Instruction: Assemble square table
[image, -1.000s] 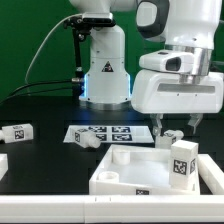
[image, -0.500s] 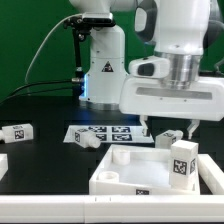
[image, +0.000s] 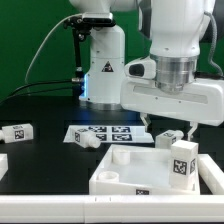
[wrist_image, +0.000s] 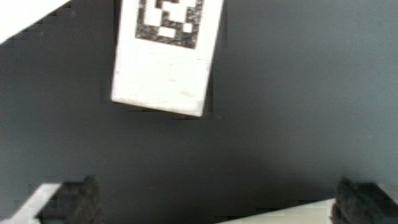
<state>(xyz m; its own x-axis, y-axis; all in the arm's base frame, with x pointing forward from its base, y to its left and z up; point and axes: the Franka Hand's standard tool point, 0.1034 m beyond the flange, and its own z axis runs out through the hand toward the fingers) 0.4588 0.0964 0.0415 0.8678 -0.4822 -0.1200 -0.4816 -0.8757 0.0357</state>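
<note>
The white square tabletop (image: 128, 172) lies at the front of the black table, with one tagged leg (image: 182, 160) standing upright in its corner on the exterior view's right. My gripper (image: 168, 126) hangs open just behind that corner, above a leg (image: 171, 137) lying on the table. In the wrist view that tagged white leg (wrist_image: 166, 55) lies on the dark surface ahead of my gripper (wrist_image: 221, 205), and both dark fingertips (wrist_image: 71, 200) stand wide apart with nothing between them. Two more legs lie loose, one (image: 17, 132) at the exterior view's left and one (image: 88, 141) on the edge of the marker board.
The marker board (image: 108, 131) lies flat behind the tabletop, in front of the robot base (image: 103, 75). Another white part (image: 2, 164) pokes in at the exterior view's left edge. A white rim (image: 60, 208) runs along the table's front.
The arm has shifted toward the exterior view's left and its wrist has turned; the gripper stays open. No part has moved.
</note>
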